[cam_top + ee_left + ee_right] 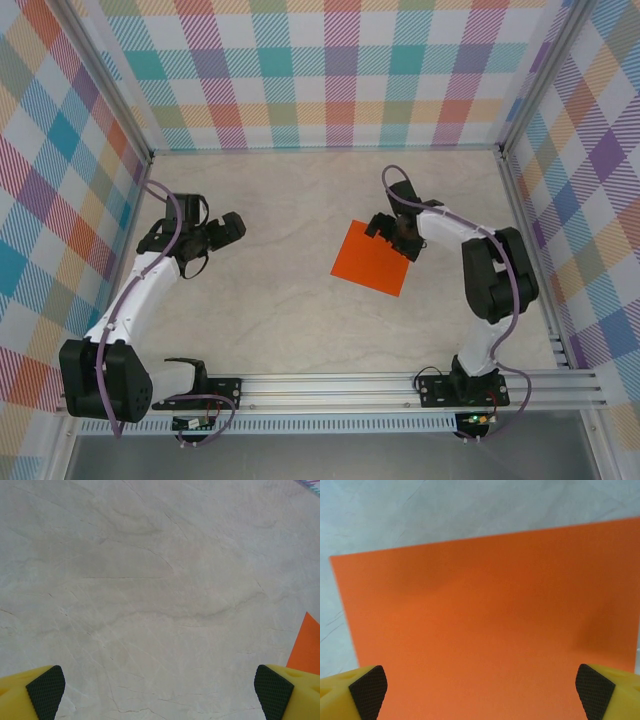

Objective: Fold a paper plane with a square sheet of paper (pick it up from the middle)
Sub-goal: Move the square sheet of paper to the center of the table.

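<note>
The right gripper (480,694), jaws apart, hangs directly above the thin bright-orange square paper sheet (485,620). The left gripper (160,695), likewise spread, stands well aside. Risk: flat paper slips or crumples under an off-centre pinch.

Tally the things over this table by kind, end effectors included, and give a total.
Orange square sheet of paper: 1
End effectors, both open: 2 (left end effector, right end effector)
Total: 3
</note>
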`<act>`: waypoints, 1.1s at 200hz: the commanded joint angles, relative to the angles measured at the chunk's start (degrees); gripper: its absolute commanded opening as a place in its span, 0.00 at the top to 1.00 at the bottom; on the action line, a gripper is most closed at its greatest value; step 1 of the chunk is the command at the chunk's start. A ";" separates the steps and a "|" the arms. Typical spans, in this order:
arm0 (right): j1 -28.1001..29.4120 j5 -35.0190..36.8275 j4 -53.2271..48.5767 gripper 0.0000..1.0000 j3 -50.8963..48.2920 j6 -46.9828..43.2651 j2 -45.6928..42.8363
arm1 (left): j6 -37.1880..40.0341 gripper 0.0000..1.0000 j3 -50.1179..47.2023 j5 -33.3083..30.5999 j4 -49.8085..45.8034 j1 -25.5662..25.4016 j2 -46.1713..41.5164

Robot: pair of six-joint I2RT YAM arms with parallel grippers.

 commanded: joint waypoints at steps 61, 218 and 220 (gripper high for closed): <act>9.78 2.99 -13.85 0.00 11.18 -12.31 13.53 | 1.19 0.00 2.50 -0.14 -3.35 0.37 1.08; 20.05 3.43 -20.07 0.00 1.39 4.01 -3.61 | -0.18 0.00 2.40 -0.96 -4.61 0.37 2.27; 20.07 3.10 -19.68 0.00 1.22 4.44 -3.50 | -0.25 0.00 2.36 -0.91 -4.67 0.35 2.29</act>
